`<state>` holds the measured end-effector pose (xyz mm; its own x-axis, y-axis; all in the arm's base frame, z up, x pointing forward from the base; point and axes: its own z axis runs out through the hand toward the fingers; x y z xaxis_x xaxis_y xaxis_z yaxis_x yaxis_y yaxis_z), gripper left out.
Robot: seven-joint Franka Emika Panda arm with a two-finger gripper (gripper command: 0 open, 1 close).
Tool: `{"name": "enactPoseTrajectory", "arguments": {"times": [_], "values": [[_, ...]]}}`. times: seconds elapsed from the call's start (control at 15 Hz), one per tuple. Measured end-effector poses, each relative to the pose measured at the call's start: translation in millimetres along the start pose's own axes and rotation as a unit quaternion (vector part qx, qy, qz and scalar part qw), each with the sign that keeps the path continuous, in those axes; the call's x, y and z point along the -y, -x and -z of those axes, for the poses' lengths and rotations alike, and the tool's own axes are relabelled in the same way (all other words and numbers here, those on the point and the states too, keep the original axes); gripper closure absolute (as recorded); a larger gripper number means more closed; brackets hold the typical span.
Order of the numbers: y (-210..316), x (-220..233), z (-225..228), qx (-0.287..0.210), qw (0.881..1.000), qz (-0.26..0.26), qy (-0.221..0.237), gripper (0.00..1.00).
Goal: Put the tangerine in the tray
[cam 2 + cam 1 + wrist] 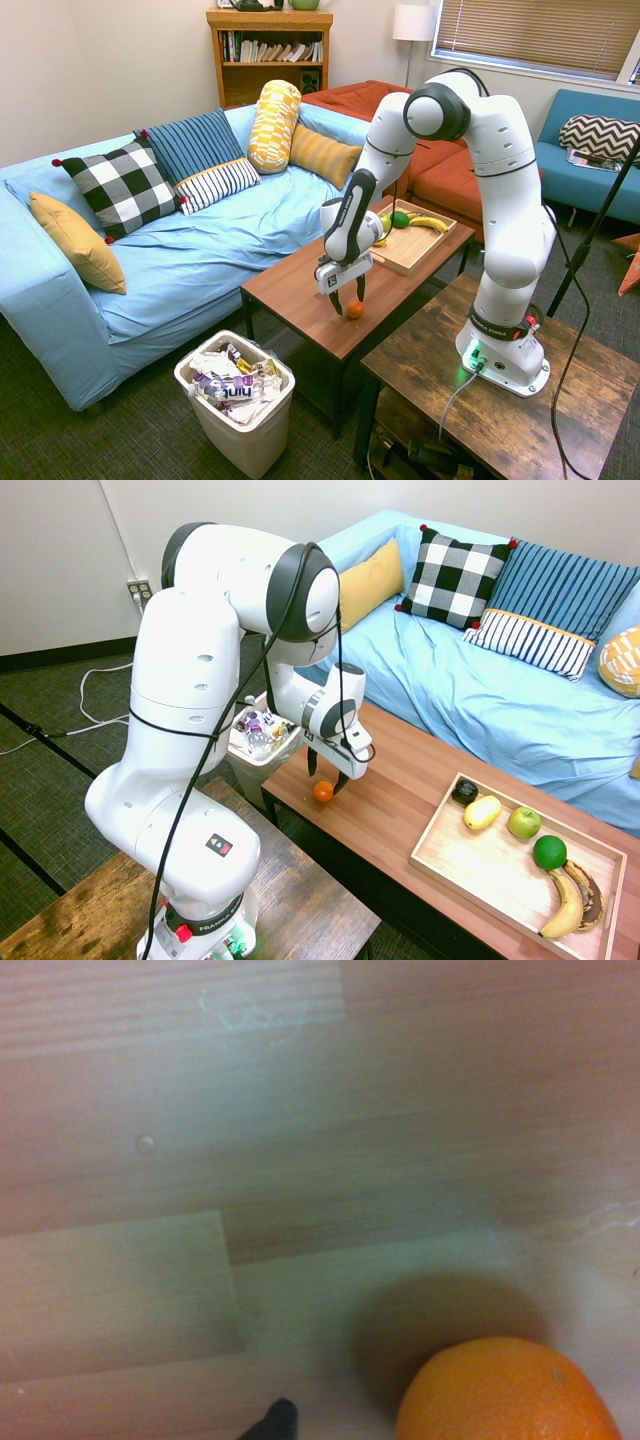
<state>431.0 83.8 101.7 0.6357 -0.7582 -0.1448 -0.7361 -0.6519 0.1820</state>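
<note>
The tangerine [322, 791] sits near the coffee table's [400, 780] wastebasket-end corner, with the gripper [329, 772] straddling it, fingers spread, apparently for a grasp. The tray [470, 865] waits at the opposite end, already holding other fruit.

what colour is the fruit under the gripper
Bright orange: the tangerine, clearest in the wrist view.

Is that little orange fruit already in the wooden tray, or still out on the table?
Still out. The tangerine sits on the table under the pincer, far from the tray.
</note>
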Motion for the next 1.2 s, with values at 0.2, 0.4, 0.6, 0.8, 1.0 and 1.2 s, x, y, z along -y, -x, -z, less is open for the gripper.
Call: {"name": "enactPoseTrajectory", "arguments": {"times": [0.2, 0.4, 0.6, 0.8, 1.0, 1.2], "values": [[1, -3, -7, 0.007, 1.0, -0.005, 0.006, 1.0], [-2, -8, -17, 0.015, 1.0, -0.008, 0.012, 1.0], [-3, -10, -21, 0.018, 1.0, -0.009, 0.015, 1.0], [-4, -10, -21, 0.018, 1.0, -0.009, 0.015, 1.0], [-5, -8, -19, 0.017, 1.0, -0.008, 0.011, 1.0], [-11, -3, 2, 0.007, 1.0, -0.009, -0.004, 1.0]]}}
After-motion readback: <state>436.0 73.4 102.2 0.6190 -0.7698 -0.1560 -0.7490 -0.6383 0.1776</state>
